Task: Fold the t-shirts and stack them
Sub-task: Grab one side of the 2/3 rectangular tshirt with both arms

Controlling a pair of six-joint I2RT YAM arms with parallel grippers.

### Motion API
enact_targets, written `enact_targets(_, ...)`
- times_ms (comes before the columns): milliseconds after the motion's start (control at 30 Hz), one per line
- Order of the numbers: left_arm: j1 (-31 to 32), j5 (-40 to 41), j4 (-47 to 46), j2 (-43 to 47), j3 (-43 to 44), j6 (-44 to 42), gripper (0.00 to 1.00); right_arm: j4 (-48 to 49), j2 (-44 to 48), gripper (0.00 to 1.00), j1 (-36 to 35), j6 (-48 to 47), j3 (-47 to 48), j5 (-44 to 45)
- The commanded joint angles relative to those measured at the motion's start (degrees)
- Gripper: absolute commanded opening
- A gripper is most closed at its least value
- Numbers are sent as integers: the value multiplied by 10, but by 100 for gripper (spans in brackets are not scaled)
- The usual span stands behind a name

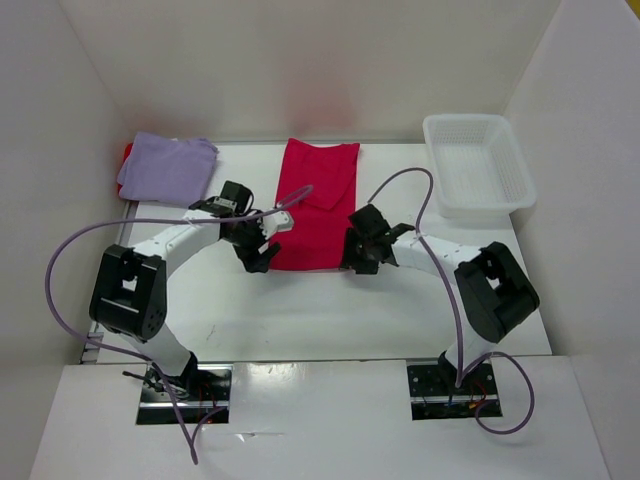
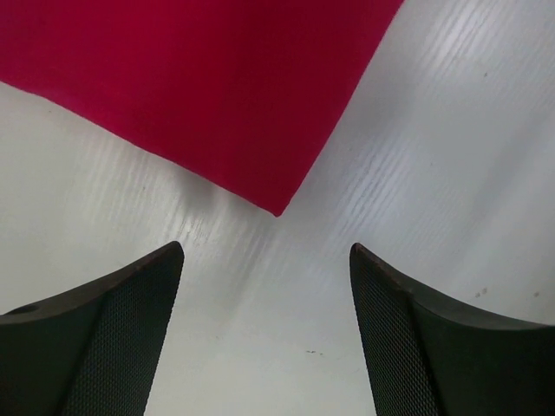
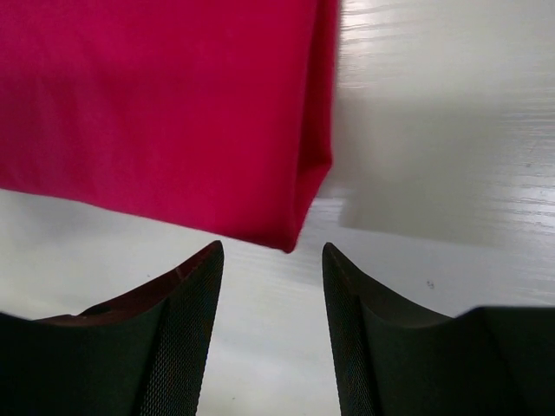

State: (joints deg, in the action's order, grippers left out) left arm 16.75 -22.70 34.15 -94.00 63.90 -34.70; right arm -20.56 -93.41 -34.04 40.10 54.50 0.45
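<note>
Crimson t-shirt (image 1: 315,205): lying flat as a long folded strip at the middle of the table (image 1: 300,310), running from the far edge toward the arms.
Left gripper (image 2: 266,251): jaws standing wide apart, gripping nothing. It is hovering just short of the shirt's near left corner, with bare table showing between the fingers.
Right gripper (image 3: 273,247): released too, with a narrower gap and nothing in it. It is sitting just before the near right corner, where the doubled edge is showing.
Lavender t-shirt (image 1: 165,168): lying folded at the far left, well apart from both grippers.
Bright red t-shirt (image 1: 127,152): only a sliver is showing, at the lavender one's left edge.
White bin (image 1: 478,165): sitting at the far right.
</note>
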Motion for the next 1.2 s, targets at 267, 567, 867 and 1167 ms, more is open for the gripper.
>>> enact_targets(267, 100, 113, -57, -2, -65, -114, 88, 70, 2, 54, 67, 19, -31, -68)
enact_targets(567, 125, 207, -160, -18, -106, -120, 88, 77, -5, 50, 72, 13, -26, -126)
enact_targets(867, 159, 201, -153, -29, -76, -107, 76, 53, 36, 65, 100, 45, -32, -106)
enact_targets(1167, 170, 221, -189, -34, -102, -113, 48, 60, -71, 68, 105, 51, -12, -139)
